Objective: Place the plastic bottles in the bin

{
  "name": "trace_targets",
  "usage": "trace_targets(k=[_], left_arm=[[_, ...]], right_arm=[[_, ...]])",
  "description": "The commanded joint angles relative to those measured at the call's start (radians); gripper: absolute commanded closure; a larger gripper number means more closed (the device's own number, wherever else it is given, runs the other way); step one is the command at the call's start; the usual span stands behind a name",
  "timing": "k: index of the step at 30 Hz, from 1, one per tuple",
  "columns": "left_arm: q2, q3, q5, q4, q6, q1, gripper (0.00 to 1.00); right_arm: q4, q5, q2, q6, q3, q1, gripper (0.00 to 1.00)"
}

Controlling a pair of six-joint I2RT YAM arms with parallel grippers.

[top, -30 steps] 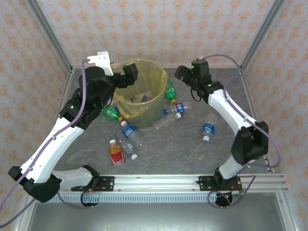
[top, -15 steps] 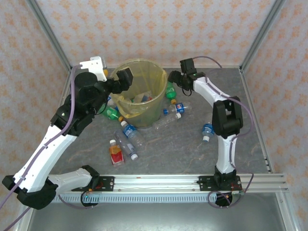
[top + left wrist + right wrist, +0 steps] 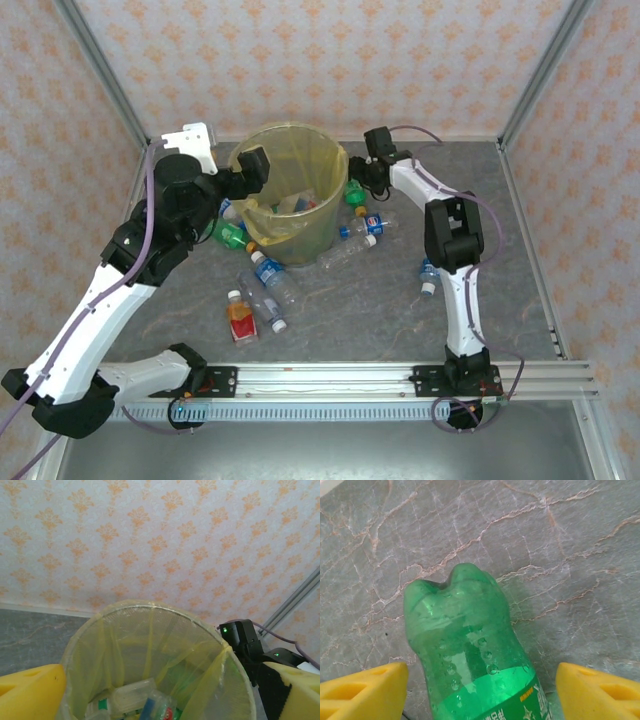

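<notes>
The bin point(image 3: 322, 222), lined with a yellow bag, stands at the back middle and holds a few plastic bottles point(image 3: 145, 700). My left gripper point(image 3: 252, 166) hangs open over its left rim point(image 3: 150, 608), nothing between its yellow fingers point(image 3: 30, 690). My right gripper point(image 3: 366, 182) is down at the table just right of the bin, astride a green bottle point(image 3: 470, 655) that lies flat. Its fingers point(image 3: 600, 690) stand close on either side with a thin gap showing. More bottles lie around the bin: green point(image 3: 230, 235), clear point(image 3: 272, 275), red-labelled point(image 3: 240, 318), blue-labelled point(image 3: 366, 226).
Another clear bottle point(image 3: 346, 254) and a blue-labelled one point(image 3: 430, 272) lie right of the bin. The patterned back wall sits close behind the bin. The right arm point(image 3: 450, 225) reaches across the right half of the grey table point(image 3: 380, 310).
The right gripper has moved left and down to the green bottle beside the bin and narrowed around it. The left gripper has drawn back a little to the left, still open.
</notes>
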Motion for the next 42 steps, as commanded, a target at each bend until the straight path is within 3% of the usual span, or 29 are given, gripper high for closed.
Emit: trace_targets(k=[1,14,18,23,42], left_arm=[[0.006,0.032,-0.026,-0.019,0.03,-0.009,0.01],[0.018,0.036,-0.029,-0.025,0.036,-0.009,0.01],[0.016,0.037,-0.03,-0.029,0.038,-0.009,0.01],[0.007,0.024,-0.029,-0.025,0.036,-0.009,0.01],[-0.029,-0.047,-0.008,0.014,0.041,-0.01,0.01]], right_arm=[[-0.048,-0.009,0.038,-0.032,0.047,0.015,0.22],[-0.079,-0.022,0.117,-0.045,0.11,0.028,0.26],[-0.081,-0.013,0.105,-0.036,0.101,0.028,0.36],[-0.063,0.006,0.061,-0.021,0.072,0.028,0.38],[0.082,0.087,-0.34,0.096,-0.171,0.015,0.41]])
